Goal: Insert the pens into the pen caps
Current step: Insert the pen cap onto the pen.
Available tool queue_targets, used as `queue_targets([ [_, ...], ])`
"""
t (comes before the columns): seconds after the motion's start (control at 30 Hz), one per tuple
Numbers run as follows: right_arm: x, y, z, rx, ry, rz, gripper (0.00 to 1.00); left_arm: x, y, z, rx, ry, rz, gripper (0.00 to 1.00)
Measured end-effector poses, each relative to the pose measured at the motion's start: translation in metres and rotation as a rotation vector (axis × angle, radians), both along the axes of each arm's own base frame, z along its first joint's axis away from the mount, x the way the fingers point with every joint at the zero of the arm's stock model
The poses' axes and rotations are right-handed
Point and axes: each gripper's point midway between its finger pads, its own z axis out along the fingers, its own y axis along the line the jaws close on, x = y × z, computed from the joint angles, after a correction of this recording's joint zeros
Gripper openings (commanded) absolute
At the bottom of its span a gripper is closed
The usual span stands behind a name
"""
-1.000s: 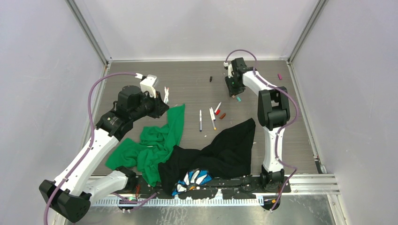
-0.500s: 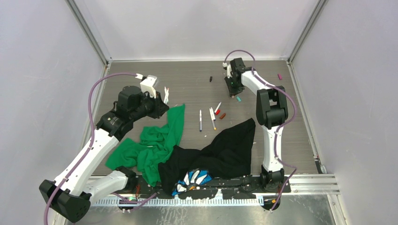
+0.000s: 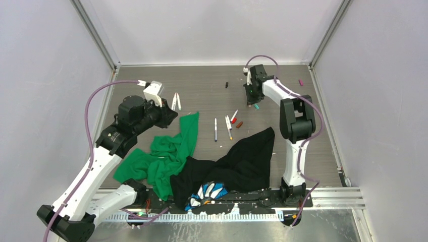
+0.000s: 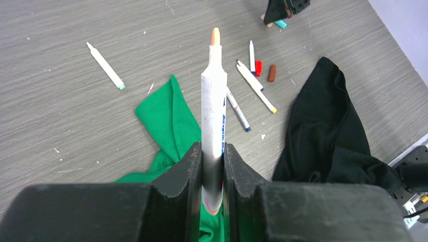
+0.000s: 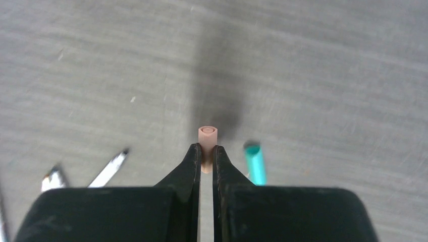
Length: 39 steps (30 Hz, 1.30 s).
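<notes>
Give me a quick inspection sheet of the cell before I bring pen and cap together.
Surface: grey wood-grain table, a few small specks.
Job's things: peach-tipped pen and peach cap are held. The teal-ended pen and four loose pens lie on the table. The teal cap, red cap, brown cap, black cap and magenta cap are loose.
Clutter: green cloth, black cloth, and a blue-and-white item at the near edge.
Grippers: left pincer shut on the peach-tipped pen; right pincer shut on the peach cap.
Cables: a purple cable loops along each arm, clear of the pens.
Surroundings: plain enclosure walls; nothing else seen.
</notes>
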Motion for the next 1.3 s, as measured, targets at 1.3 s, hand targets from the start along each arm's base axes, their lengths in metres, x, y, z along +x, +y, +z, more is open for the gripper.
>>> queue_targets([
  [1.3, -0.252, 0.182, 0.341, 1.566, -0.694, 0.264, 0.00, -0.085, -0.100, 0.039, -0.447, 0.155, -0.676, 0.00],
])
